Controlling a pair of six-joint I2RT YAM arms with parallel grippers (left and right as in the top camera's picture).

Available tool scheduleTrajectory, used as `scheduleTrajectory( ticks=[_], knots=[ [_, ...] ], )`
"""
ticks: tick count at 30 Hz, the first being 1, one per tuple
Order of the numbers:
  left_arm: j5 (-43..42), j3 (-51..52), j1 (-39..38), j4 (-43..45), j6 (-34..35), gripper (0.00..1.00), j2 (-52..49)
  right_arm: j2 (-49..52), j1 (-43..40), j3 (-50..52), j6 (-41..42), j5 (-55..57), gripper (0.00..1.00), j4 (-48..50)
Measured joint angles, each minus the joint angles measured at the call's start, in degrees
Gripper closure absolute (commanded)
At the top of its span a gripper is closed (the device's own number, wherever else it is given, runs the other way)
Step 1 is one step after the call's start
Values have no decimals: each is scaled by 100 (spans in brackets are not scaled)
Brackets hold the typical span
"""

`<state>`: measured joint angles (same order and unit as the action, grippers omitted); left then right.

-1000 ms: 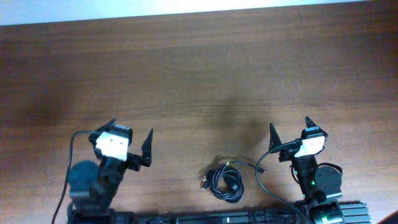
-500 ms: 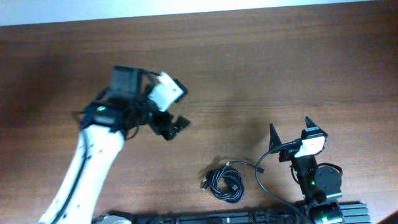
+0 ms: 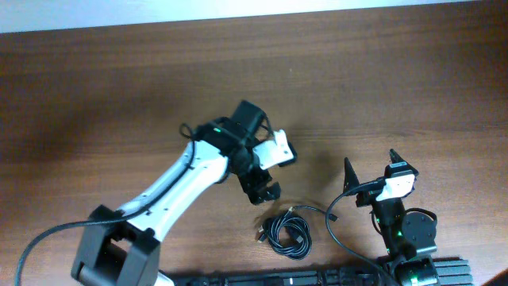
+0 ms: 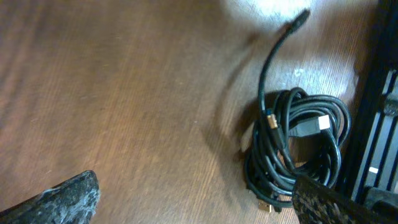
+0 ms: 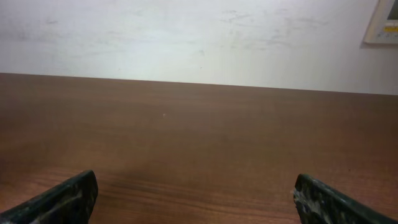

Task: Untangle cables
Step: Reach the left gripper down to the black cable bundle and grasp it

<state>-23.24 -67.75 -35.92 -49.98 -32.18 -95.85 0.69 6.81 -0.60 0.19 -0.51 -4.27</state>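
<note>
While overhead merges the cables (image 3: 287,232), left wrist shows plugs (image 4: 314,124) (one pale), left hand (image 3: 262,191) and right hand (image 3: 371,165) released.

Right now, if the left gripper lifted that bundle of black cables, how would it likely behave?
The cables would probably flop: thin cords in loose loops, which may sag or slip apart. One loose end trails out and would likely dangle. The bundle looks small, so a push would probably slide it across the table.

Brown wooden table (image 3: 119,79) meets a white wall (image 5: 186,37).
</note>
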Motion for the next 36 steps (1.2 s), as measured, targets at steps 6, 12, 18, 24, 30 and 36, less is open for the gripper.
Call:
scheduleTrajectory(
  ticks=[6,12,18,24,30,36],
  knots=[
    [492,15,-588,-13,170,11,-306,0,0,-2,-2,0,0,0],
    [693,431,-870,-17,671,3,-343,0,0,-2,-2,0,1,0],
    [748,527,-1307,149,1082,2,-358,0,0,0,0,0,1,0],
    [748,577,-1545,433,1453,5,-417,0,0,-2,-2,0,1,0],
    [743,1167,-1543,920,1847,51,-479,0,0,0,-2,0,0,0],
    [699,1246,-1543,1320,1919,100,-435,0,0,-2,0,0,1,0]
  ],
)
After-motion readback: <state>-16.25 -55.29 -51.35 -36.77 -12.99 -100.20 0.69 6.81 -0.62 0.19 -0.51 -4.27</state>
